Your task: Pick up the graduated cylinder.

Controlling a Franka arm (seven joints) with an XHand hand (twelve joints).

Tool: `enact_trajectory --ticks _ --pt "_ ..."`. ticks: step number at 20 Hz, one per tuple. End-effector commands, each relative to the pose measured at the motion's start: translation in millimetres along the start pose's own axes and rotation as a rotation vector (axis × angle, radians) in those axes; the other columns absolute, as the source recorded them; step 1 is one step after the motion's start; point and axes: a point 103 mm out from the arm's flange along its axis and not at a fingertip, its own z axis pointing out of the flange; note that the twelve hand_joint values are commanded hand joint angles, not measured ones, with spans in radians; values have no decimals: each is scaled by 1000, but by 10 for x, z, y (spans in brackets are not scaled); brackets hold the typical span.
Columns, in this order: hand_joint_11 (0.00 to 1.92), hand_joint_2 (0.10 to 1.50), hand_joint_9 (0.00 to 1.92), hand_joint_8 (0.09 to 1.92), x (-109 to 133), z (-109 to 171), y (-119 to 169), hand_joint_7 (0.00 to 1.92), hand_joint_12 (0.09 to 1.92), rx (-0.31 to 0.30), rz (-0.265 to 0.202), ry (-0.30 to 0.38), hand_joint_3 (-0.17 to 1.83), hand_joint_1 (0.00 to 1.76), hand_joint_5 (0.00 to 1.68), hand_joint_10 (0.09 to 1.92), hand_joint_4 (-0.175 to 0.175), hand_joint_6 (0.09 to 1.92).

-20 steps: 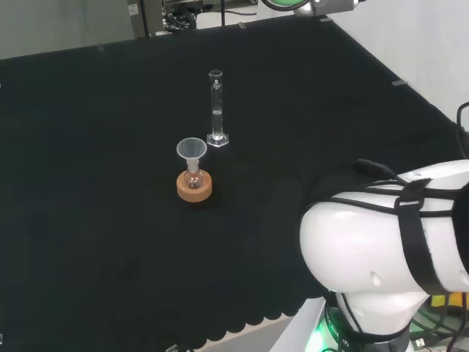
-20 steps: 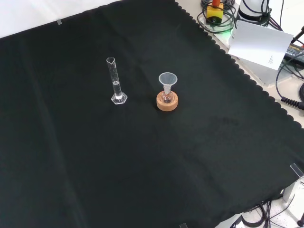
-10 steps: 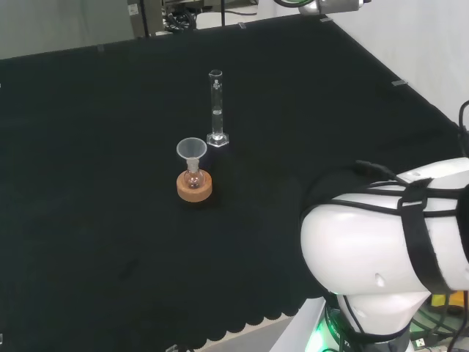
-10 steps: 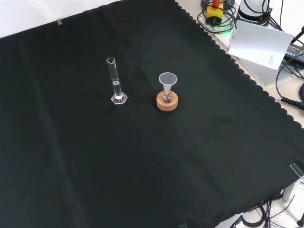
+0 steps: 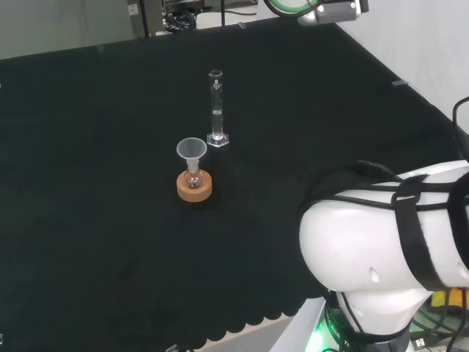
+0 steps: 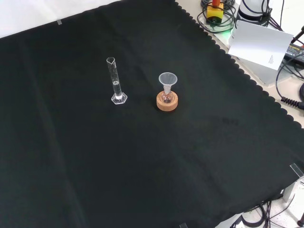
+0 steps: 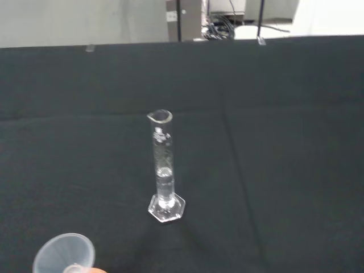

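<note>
Nothing shifting on worktop since earlier | graduated cylinder (image 6: 116, 83) standing beside funnel (image 6: 167, 79) | robot hand state: cannot tell | risking tipping cylinder, narrow base

funnel (image 6: 167, 80) in small flask | cork ring (image 6: 167, 102) beneath | black cloth (image 6: 95, 156)

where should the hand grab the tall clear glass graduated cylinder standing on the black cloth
Probably round the bare tube of the clear glass graduated cylinder, above its hexagonal foot, since it stands upright and slender. Come in level from the side away from the clear funnel in the small flask on the cork ring, which stands close by.
</note>
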Motion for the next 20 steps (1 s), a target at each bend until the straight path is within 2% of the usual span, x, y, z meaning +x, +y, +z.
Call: enact_trajectory --ticks 1,9,13,14,16,18,20 --pt "0 1317 424 457 -275 469 298 20 1383 28 35 48 25 70 275 87 -29 87" --pt "0 1283 443 494 -369 984 838 47 1384 30 16 99 9 179 298 87 -39 87" --pt "26 1255 474 540 -338 1200 1044 92 1387 17 -4 166 -5 260 326 87 -44 87" --pt "42 1250 466 569 -333 1253 1092 102 1387 22 -7 175 -8 277 340 139 -45 87" --pt "62 1241 393 605 -296 1377 1187 111 1390 41 -13 185 -14 309 358 357 -47 87" --pt "66 1223 312 623 -267 1506 1275 102 1394 49 -23 254 -26 385 365 550 -48 87" --pt "66 1205 270 629 -238 1631 1358 87 1396 53 -38 283 -37 462 367 631 -48 87"
